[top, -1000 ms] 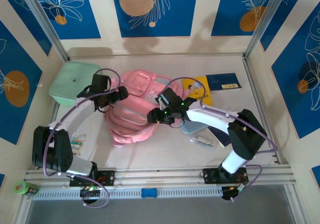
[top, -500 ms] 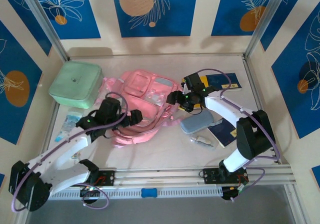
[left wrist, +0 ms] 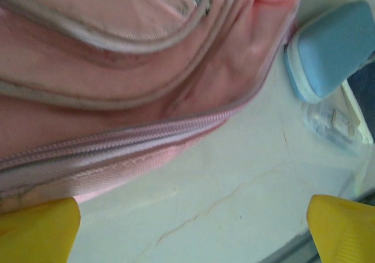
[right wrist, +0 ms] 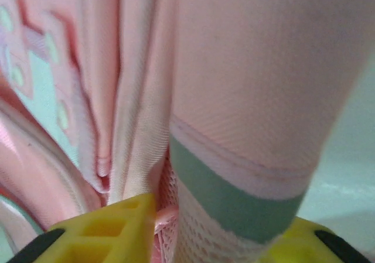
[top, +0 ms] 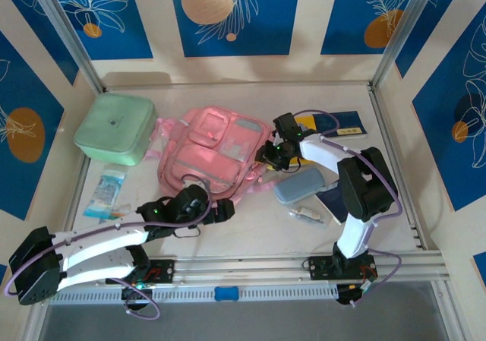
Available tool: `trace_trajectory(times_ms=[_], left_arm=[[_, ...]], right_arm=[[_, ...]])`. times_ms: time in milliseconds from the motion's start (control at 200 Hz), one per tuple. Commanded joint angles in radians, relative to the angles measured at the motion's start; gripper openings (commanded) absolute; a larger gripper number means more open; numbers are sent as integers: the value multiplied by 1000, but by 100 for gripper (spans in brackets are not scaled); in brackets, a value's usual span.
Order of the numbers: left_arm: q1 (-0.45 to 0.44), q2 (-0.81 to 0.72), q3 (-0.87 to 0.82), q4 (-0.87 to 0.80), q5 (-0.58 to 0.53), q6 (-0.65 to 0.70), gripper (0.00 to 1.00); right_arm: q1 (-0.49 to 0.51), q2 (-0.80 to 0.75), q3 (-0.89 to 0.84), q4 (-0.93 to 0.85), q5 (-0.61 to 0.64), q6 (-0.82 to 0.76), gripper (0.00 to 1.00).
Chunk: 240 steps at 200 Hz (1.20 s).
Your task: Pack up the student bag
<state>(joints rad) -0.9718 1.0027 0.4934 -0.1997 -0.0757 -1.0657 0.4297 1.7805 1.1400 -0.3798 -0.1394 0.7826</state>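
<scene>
Right wrist: gripper (right wrist: 208, 234) seemingly grips bag (right wrist: 258, 69).

I read the student bag (top: 209, 155) at the middle of the table (top: 258, 231). Lidded box (top: 115, 127) sits left of it, toward the far-left corner. Packet (top: 105, 192) lies in front of the box, by the left edge. Pencil case (top: 298, 184) lies just right of the bag, with a booklet (top: 345, 122) behind it, toward the far-right corner.

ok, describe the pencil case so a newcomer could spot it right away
Start from the big pink backpack in the middle of the table. Just off its right side, toward the arms, lies the pencil case: a rounded grey-blue pouch, paler and puffier than the flat dark-blue booklets nearby.
</scene>
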Motion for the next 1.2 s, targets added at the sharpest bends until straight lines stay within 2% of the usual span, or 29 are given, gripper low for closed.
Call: trace_trajectory(times_ms=[0,70,150,275,395,570,700,810,905,950,1061,1196], left_arm=[[53,15,-47,64,-59,-4,99],[92,41,-77,109,-52,5,100],[174,74,-92,145,2,13,100],[278,112,-67,188,17,104,99],[372,158,29,132,42,216,99],[451,200,147,73,51,344,99],[458,162,225,-32,20,432,99],[453,111,288,-175,16,458,99],[413,51,304,-246,40,443,100],[370,23,302,-264,23,428,100],[231,-17,295,-285,-31,373,92],[52,1,252,-199,-79,301,89]], right_arm=[[-1,-16,42,32,-39,-23,16],[-1,-34,52,26,-52,-30,6],[4,-67,47,31,-71,-34,0],[28,-129,37,18,-75,-24,0],[65,-199,1,35,-37,0,0],[104,-201,-49,91,37,85,0],[111,-197,-75,147,57,165,0],[127,-209,-73,126,132,209,0],[131,-221,-97,155,130,270,0],[135,-224,-103,159,135,299,0],[145,-222,-99,159,132,323,0],[162,-216,-91,143,127,327,0]])
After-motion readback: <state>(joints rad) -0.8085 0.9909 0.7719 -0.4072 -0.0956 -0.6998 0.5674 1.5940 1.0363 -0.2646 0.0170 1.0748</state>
